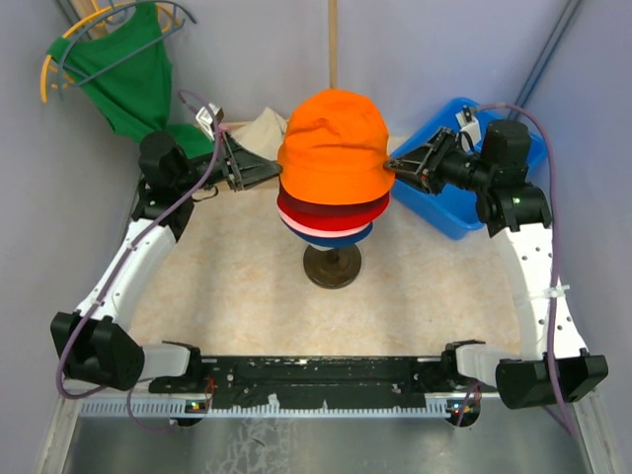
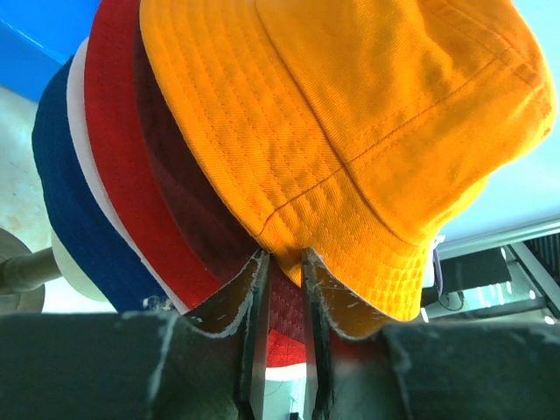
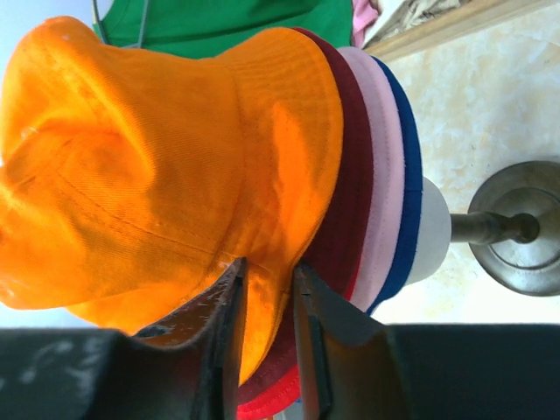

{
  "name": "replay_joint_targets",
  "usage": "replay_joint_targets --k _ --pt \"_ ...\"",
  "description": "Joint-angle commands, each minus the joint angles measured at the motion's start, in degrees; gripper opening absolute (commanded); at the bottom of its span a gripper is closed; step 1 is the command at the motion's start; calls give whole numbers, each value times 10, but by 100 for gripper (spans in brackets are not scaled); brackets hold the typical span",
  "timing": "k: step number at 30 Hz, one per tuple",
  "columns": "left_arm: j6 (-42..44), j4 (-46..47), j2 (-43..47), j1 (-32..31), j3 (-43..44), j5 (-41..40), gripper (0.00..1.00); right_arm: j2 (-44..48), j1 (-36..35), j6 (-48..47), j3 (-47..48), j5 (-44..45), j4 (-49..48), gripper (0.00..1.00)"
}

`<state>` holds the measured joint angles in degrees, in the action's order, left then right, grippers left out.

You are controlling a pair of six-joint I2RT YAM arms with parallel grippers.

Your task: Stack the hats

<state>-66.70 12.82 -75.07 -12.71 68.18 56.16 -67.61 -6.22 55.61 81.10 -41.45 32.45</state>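
Note:
An orange bucket hat [image 1: 334, 143] tops a stack of hats on a stand [image 1: 332, 267]. Beneath it show a dark red bucket hat, a red hat [image 2: 118, 149], a pink hat [image 3: 385, 166] and a navy blue hat [image 2: 66, 201] at the bottom. My left gripper [image 1: 276, 173] is at the left side of the orange brim, its jaws slightly open around the brim's edge [image 2: 283, 258]. At the right side of the brim is my right gripper [image 1: 390, 166], also slightly open, with orange fabric hanging loose between its jaws [image 3: 269, 267].
A blue bin [image 1: 464, 212] stands at the back right behind the right arm. A green garment on a hanger [image 1: 133, 79] hangs at the back left, and a beige cloth [image 1: 262, 128] lies behind the stack. The stand's round metal base [image 3: 525, 227] rests mid-table.

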Motion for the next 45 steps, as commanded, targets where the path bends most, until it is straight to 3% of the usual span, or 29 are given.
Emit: replay_joint_targets --k 1,5,11,19,26,30,36,42,45 --pt "24 6 35 19 19 -34 28 16 -1 7 38 -1 -38 31" --pt "51 -35 48 41 41 -47 34 22 14 2 44 0 -33 40" --pt "79 -69 45 67 42 -51 43 29 37 -64 81 18 57 49" --pt "78 -4 -9 78 26 -52 49 78 39 -54 79 7 100 51" --pt "45 121 -127 75 96 -17 48 147 39 -43 5 12 90 50" --pt "103 97 -147 76 84 -18 47 181 39 -88 -69 71 121 50" --pt "257 8 -81 78 -55 -140 55 178 39 -196 -128 229 202 52" --pt "278 64 -44 86 -207 -259 58 133 39 -252 -214 381 194 50" --pt "280 64 -57 90 -220 -260 62 99 43 -267 -255 442 171 40"
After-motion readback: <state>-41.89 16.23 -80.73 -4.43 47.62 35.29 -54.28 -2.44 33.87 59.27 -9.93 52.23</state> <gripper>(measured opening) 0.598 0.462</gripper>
